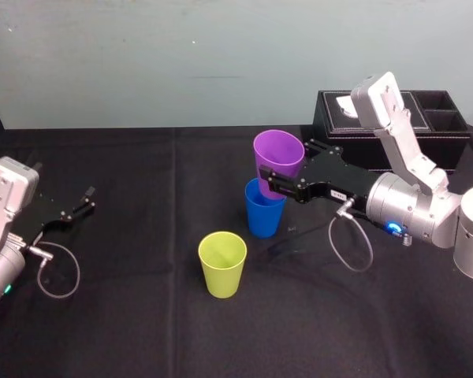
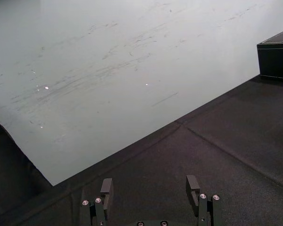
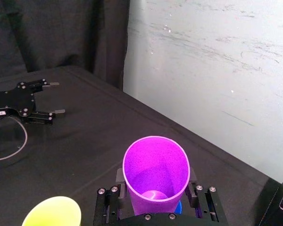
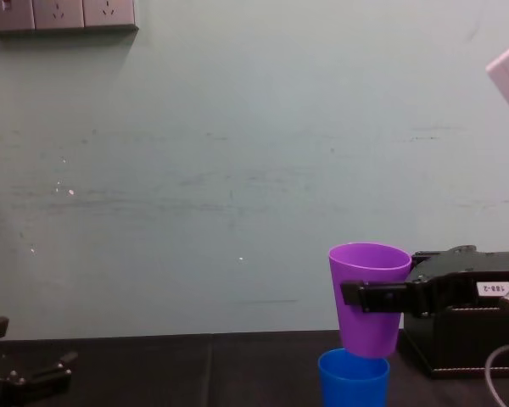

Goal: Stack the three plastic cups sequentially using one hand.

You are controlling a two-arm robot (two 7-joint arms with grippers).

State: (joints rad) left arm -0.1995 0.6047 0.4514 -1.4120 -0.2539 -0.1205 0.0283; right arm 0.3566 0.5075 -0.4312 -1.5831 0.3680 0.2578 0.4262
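My right gripper (image 1: 288, 164) is shut on the purple cup (image 1: 278, 153), one finger on each outer side of its body, and holds it upright off the table. The cup's base hangs right at the rim of the blue cup (image 1: 262, 216), which stands on the black cloth directly below. From the chest, the purple cup (image 4: 369, 288) sits just over the blue cup (image 4: 353, 377). The yellow-green cup (image 1: 222, 264) stands alone, nearer me and to the left. The right wrist view looks down into the purple cup (image 3: 155, 165). My left gripper (image 1: 85, 201) rests open at the far left.
A black tissue box (image 1: 394, 126) stands at the back right, behind the right arm. A grey cable (image 1: 351, 244) loops beneath the right wrist. The pale wall rises along the table's far edge. Black cloth lies bare between the left gripper and the cups.
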